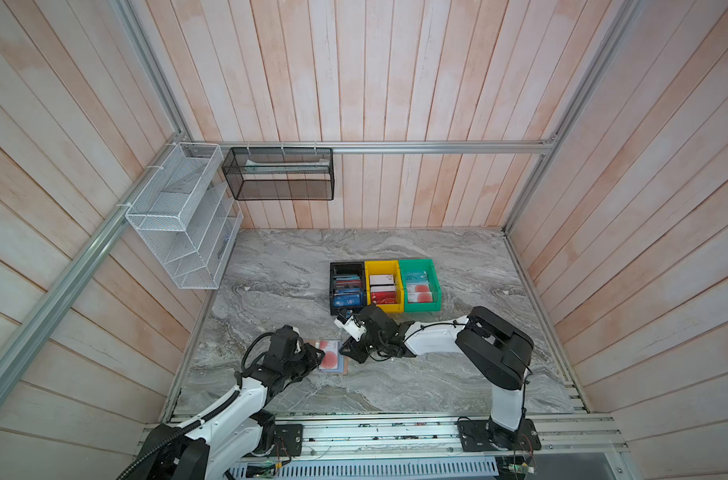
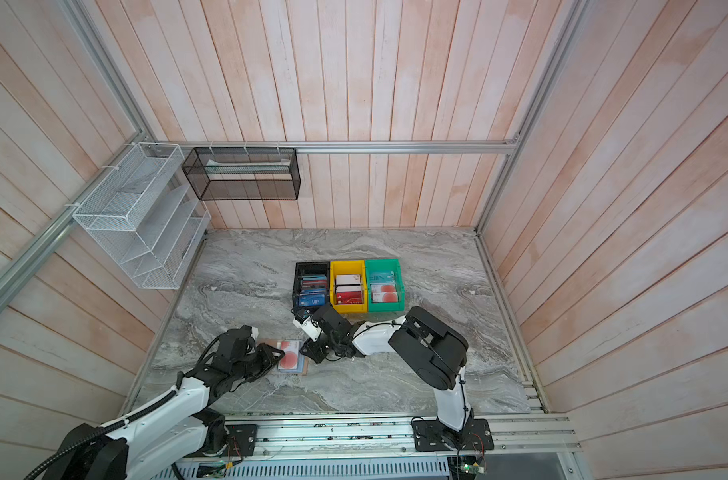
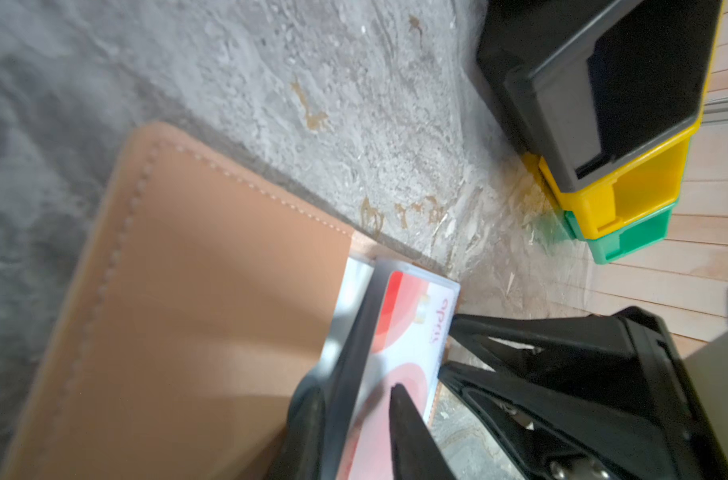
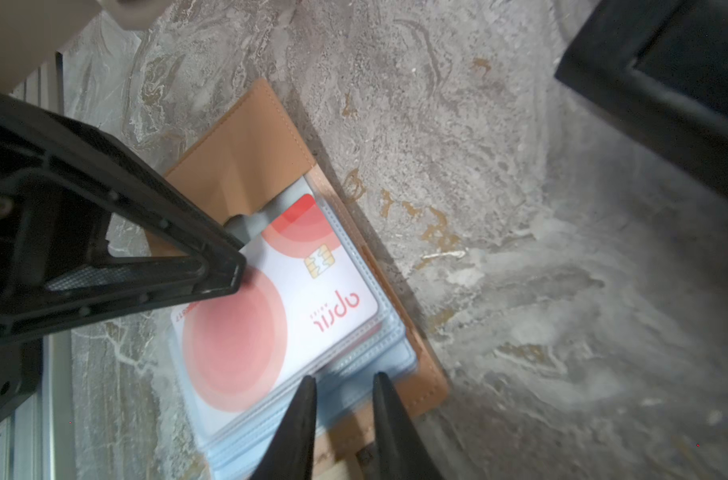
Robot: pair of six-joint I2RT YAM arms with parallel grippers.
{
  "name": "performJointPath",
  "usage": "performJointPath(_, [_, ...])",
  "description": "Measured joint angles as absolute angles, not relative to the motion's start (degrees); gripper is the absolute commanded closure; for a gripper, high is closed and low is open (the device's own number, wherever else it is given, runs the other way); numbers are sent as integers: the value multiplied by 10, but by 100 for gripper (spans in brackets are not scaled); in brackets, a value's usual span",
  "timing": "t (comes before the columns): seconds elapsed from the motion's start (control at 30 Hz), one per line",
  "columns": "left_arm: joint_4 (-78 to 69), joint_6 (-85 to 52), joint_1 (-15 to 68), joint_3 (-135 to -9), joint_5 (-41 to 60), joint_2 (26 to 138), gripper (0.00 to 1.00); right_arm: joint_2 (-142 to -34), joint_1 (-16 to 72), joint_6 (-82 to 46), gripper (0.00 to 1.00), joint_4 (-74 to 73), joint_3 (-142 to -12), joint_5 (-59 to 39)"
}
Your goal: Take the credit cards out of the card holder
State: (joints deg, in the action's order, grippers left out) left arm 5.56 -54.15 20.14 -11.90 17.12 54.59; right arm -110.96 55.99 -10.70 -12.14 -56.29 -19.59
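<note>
Plank walls [image 1: 395,83] boxed the grey marbled table [image 1: 437,374]; lower centre in both top views, the card holder [image 1: 345,368] lay open. Left wrist view: the left claw [image 3: 378,357] bore on the white card [image 3: 432,328], likely pinning it; whether it pinched, I couldn't tell. Right wrist view: the right claw [image 4: 345,378] stood slightly spread beside the sleeves [image 4: 395,357].

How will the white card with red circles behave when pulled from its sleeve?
Probably stiff: the white plastic card with red circles lies flat, edges straight. Likely slippery against the glossy clear sleeve pages. The thin tan stitched card holder may slide unless pinned.
</note>
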Motion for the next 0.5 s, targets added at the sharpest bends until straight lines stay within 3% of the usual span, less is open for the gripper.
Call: performJointPath(0.5, [60,-517,165,-118,194,550,69,-1111,560,-107,73,-121,-564,-198])
